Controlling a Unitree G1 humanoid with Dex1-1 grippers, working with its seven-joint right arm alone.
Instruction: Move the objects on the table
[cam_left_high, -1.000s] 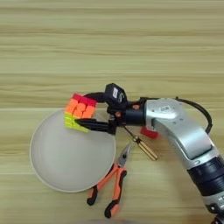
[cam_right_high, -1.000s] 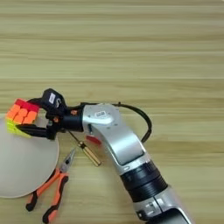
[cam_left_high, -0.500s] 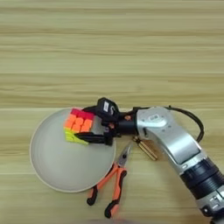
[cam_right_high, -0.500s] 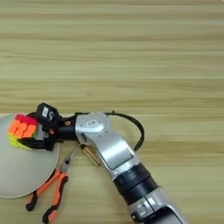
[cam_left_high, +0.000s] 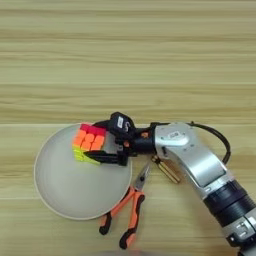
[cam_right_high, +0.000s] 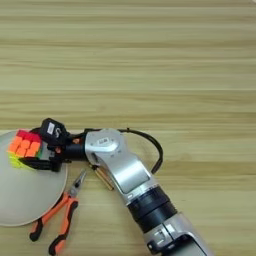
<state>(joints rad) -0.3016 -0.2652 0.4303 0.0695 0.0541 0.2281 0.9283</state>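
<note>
My right gripper (cam_left_high: 100, 144) is shut on the multicoloured puzzle cube (cam_left_high: 88, 143), one black finger above it and one below. The cube, orange and red on top with yellow-green sides, sits over the upper right part of the round beige plate (cam_left_high: 65, 190); I cannot tell whether it touches the plate. Orange-and-black-handled pliers (cam_left_high: 126, 212) lie just past the plate's lower right rim. The thin screwdriver (cam_left_high: 168, 170) lies under my silver forearm (cam_left_high: 190, 157). The small red cube is hidden. In the right eye view the cube (cam_right_high: 24, 148) is at the left edge.
The wood-grain table (cam_left_high: 130, 60) stretches bare across the top half and to the right. A black cable (cam_left_high: 220, 142) loops off my forearm. The pliers' jaws point up toward the screwdriver.
My gripper carried the puzzle cube down and a little left, from the plate's upper rim to over its inside. The forearm followed and now hides the red cube.
</note>
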